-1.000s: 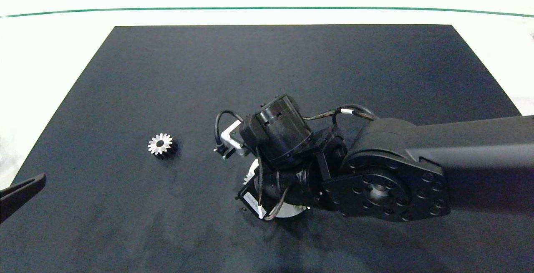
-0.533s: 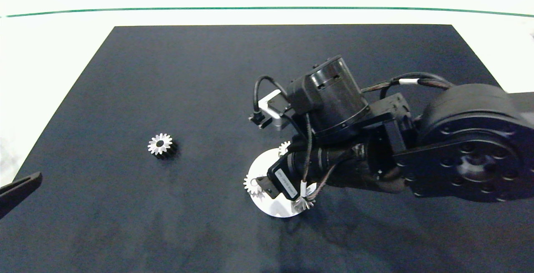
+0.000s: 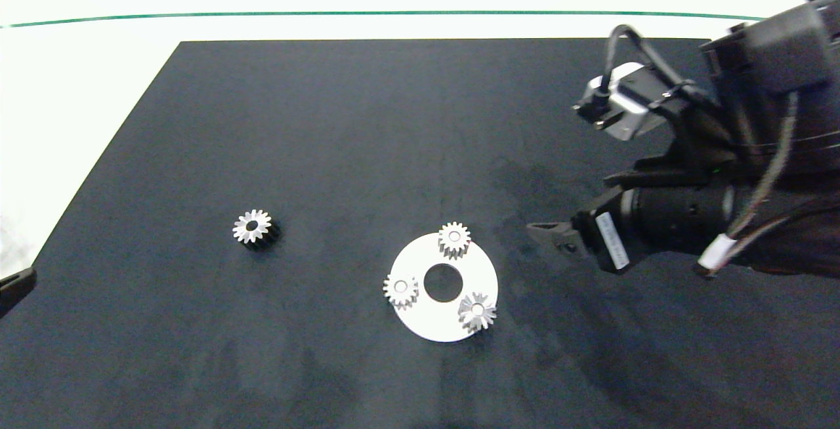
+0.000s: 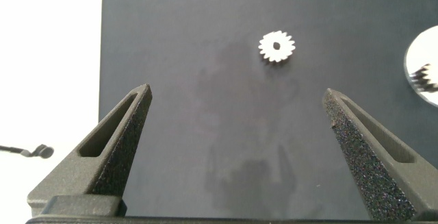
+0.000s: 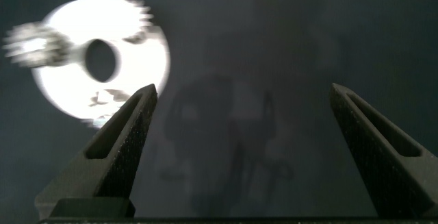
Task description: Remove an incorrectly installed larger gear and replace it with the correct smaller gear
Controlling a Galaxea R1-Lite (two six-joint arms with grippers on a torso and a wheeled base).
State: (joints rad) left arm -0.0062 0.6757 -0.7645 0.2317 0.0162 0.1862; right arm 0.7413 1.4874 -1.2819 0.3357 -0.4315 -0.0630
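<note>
- Head view: the larger gear point(image 3: 252, 226) lies flat on the dark mat point(image 3: 367, 121), off the white disc point(image 3: 433, 324). It sits near the left gripper point(image 3: 14, 286), which only peeks in at the edge, and well apart from the right gripper point(image 3: 550, 232).
- Three gears sit on the disc. I take the blunt-toothed one on the rim farthest from the right gripper for the smaller gear point(image 3: 401, 289), though I am not sure of it. The right gripper hangs beside the disc, touching nothing.
- Left wrist view: the left gripper point(image 4: 236, 94) has its fingers spread wide with nothing between them. The larger gear point(image 4: 276, 46) lies straight ahead, beyond the tips and between their lines.
- My read on handling the larger gear:
  - It is solid metal, so stiff, dense for its size and not fragile.
  - The polished, pointed teeth could slip or twist in the pads.
  - I would pinch it across the thick dark flank, tooth tips on both pads.
- Right wrist view: the right gripper point(image 5: 243, 90) is also spread and empty. The disc point(image 5: 137, 53) lies ahead and off to one side of its fingers.
- The smaller gear is thick, which leaves enough flank to catch. I would grip it low at the rim and squarely.
</note>
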